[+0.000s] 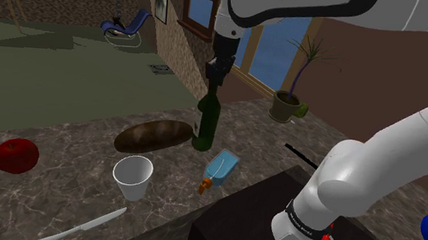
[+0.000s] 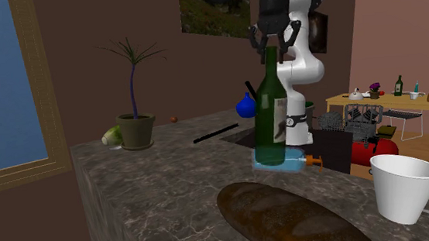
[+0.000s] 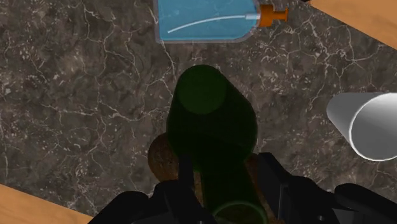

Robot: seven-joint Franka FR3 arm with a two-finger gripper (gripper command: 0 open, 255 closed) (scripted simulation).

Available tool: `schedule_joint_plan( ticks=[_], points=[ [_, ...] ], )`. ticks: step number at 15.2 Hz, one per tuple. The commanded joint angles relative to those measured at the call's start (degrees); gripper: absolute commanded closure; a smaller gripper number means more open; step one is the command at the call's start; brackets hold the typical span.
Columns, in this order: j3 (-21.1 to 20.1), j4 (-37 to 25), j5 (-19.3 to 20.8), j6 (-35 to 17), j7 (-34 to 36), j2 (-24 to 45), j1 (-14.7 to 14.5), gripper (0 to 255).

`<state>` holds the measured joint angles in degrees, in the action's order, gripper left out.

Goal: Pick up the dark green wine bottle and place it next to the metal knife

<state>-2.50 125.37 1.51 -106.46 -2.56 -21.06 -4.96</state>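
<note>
**Open gripper at the neck of the upright bottle**

The gripper (image 2: 275, 48) is held upright over the bottle (image 2: 270, 112), pointing straight down. Its fingers (image 2: 255, 37) are spread and are seen on either side of the bottle's mouth; nothing is gripped. In the wrist view the neck is framed between the two fingers, and whether either one touches the glass cannot be told.

The dark green bottle is stood upright on the dark marbled counter (image 1: 64, 140), its pale label turned towards the second exterior view's right. A brown loaf (image 1: 153, 136) is laid just beside its base, on the shoulder view's left. A flat blue flask (image 1: 221, 168) with an orange cap is laid just beside the bottle on the stand's side. A white cup (image 1: 132, 178) is set near the loaf. The knife (image 1: 81, 226) is found at the counter's near edge beyond the cup, well apart from the bottle. A red apple (image 1: 15, 156) is placed further towards the shoulder view's left.
</note>
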Motion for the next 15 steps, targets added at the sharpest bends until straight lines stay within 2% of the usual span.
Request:
schedule_joint_plan(
  ticks=[1, 8, 15],
  points=[
    [-1.77, -1.87, -0.45, -0.17, 2.58, 2.08, -0.91, 255],
    [-7.89, -9.95, -0.77, 0.35, 11.87, 9.93, -4.12, 255],
    [-13.08, -21.48, 1.28, 2.20, 21.21, 20.23, -7.65, 255]
  ],
)
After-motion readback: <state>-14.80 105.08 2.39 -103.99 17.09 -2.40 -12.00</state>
